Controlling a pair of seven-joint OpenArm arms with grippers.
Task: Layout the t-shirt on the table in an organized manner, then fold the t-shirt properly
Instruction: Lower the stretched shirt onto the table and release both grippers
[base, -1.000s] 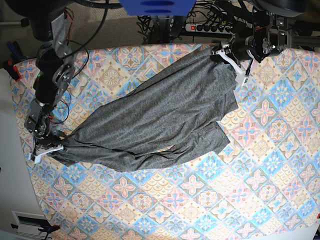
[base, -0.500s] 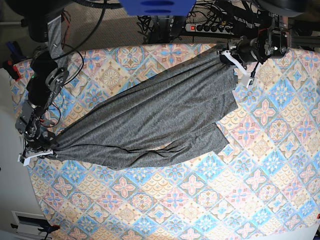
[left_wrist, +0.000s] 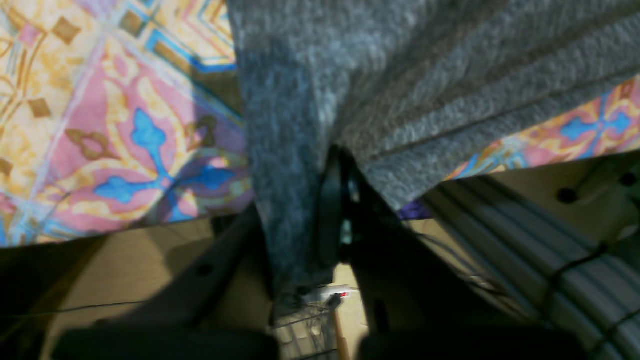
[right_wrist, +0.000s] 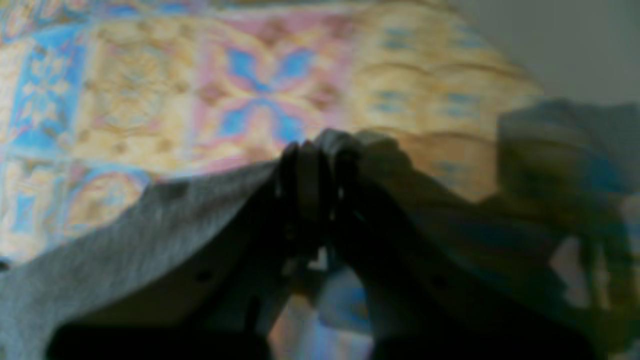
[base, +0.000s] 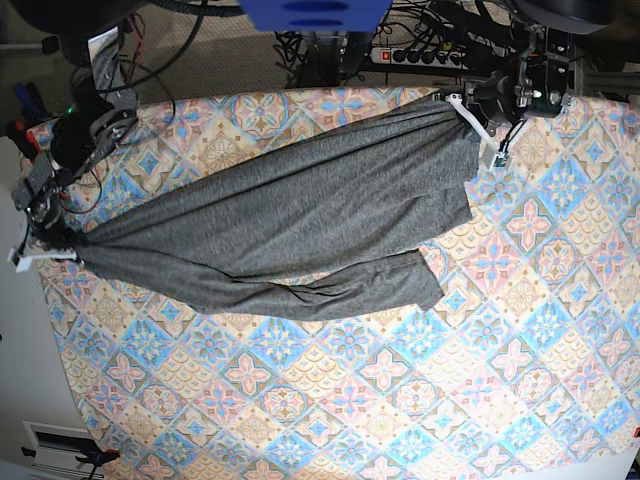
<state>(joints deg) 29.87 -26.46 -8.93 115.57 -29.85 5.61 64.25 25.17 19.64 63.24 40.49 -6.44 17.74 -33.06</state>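
Across the table (base: 520, 330): t-shirt (base: 300, 215) stretched, both grippers clamped on cloth.
Left gripper (base: 478, 128), right gripper (base: 45, 252): keep tension even, lower flat.

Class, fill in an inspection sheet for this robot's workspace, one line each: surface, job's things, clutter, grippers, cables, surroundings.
Surface: wide table with pastel diamond-tile cloth, mostly bare.
Job's things: heathered dark grey t-shirt, stretched diagonally between both arms, creased, not folded.
Clutter: nothing seen on the cloth.
Grippers: left gripper shut on the t-shirt at the far edge; right gripper shut on the t-shirt at the table's side edge.
Cables: black wires at the right arm, more behind the table.
Surroundings: power strip on the floor beyond the table.
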